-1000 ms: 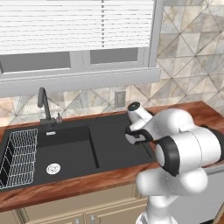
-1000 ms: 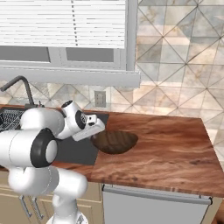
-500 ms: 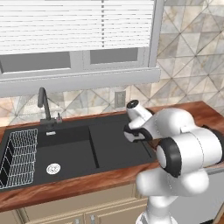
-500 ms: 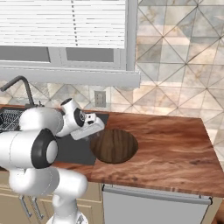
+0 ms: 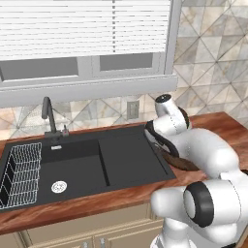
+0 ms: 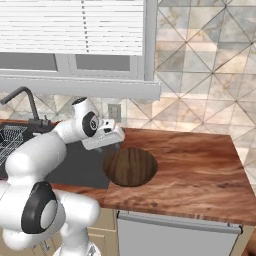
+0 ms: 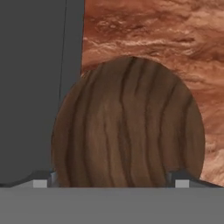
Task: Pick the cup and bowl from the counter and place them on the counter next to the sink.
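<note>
In the left base view, the white arm reaches forward over the reddish-brown wood-grain counter [image 5: 220,127] to the right of the wide matte black single-basin sink [image 5: 92,162]. A dark curved faucet [image 5: 48,115] stands behind the sink and a wire dish rack [image 5: 22,174] sits in the left of its basin. A sliver of the round dark wooden bowl [image 5: 181,163] shows beneath the arm, lying on the counter just beside the sink's right rim. The arm's own body hides the fingers from this side, so I cannot tell here how the jaws stand.

In the right base view, the two-finger gripper [image 6: 112,140] hangs at the far left edge of the wooden bowl [image 6: 130,166], close above it. The bowl rests on the counter [image 6: 195,170], its left rim touching or slightly overlapping the sink's [image 6: 75,165] right edge. A white wall outlet [image 6: 114,111] sits on the tiled backsplash behind.

In the hand view, the bowl [image 7: 127,127] lies directly ahead with its striped wood grain facing the camera, the black sink [image 7: 30,87] to one side and the counter [image 7: 166,35] beyond. The two finger tips [image 7: 181,181] stand spread wide, one at the bowl's left edge and the other over the bowl inside its right edge, so the gripper [image 7: 111,183] is open and holds nothing.
</note>
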Robot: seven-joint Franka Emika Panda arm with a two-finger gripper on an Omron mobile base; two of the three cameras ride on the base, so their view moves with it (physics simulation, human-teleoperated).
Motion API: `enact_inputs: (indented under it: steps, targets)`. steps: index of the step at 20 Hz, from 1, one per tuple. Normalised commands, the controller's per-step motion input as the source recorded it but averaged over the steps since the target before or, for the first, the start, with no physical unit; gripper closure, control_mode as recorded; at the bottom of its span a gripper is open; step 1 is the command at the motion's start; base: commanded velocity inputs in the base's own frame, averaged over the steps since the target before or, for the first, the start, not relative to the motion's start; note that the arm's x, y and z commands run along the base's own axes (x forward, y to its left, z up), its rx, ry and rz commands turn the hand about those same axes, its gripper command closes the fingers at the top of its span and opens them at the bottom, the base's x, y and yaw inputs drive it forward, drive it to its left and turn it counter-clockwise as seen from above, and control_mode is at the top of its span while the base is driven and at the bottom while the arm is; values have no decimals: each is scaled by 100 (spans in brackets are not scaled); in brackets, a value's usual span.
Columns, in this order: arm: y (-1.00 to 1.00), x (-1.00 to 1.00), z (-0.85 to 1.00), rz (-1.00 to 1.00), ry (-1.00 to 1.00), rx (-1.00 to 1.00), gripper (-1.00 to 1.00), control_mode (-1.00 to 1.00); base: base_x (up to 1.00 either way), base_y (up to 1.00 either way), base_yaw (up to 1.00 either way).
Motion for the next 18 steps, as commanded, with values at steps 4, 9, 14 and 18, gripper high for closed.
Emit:
enact_inputs:
  steps: [4,9,14,18]
  targets:
    - [-14,-6,85,-11,13,13,-100,-100,0,0,0]
    - [-17,-33,72,-4,29,14,-100,-100,0,0,0]
    - [-15,-53,45,-1,12,19,-100,-100,0,0,0]
    - [0,-57,9,0,4,17,-100,-100,0,0,0]
